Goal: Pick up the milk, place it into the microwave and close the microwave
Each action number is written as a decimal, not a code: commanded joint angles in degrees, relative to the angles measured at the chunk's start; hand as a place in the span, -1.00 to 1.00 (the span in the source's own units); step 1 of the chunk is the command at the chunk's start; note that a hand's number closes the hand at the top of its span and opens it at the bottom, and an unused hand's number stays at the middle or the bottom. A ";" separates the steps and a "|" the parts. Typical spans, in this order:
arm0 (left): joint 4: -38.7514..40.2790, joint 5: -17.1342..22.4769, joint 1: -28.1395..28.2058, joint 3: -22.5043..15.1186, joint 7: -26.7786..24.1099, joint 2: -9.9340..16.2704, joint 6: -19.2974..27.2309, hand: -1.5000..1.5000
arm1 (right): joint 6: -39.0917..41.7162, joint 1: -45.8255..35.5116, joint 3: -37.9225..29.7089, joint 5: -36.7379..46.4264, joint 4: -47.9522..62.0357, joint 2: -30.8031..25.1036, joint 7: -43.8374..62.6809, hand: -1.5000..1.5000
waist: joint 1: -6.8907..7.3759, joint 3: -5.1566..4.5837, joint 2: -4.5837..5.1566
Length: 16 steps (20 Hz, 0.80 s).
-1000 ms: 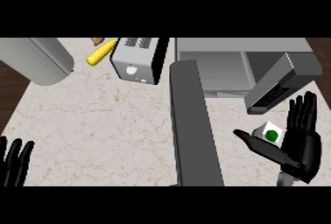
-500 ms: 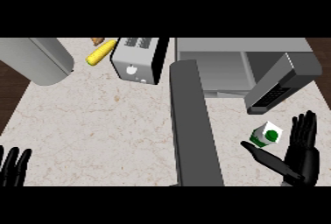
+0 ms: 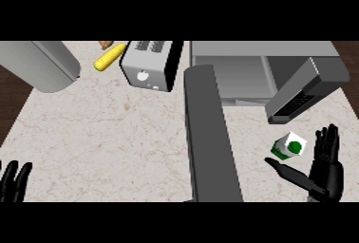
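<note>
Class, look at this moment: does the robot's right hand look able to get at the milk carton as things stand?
Probably yes: the right hand is open right beside the milk carton, thumb beneath it, and nothing shows between them.

Left robot hand [image 3: 14, 181] cut off below

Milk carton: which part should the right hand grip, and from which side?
Grip the milk carton across its flat side walls, below the sloped top. Come from its right, where the open right hand already sits, thumb under it and fingers beside it. It looks tilted, so probably wrap around the body rather than pinch the top.
</note>
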 commanded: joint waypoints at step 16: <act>0.97 0.11 -0.85 0.72 -0.82 -0.15 -0.61 -1.00 | -3.82 -10.94 -10.08 -0.51 30.95 -5.27 -15.01 -1.00 | 0.27 0.05 0.12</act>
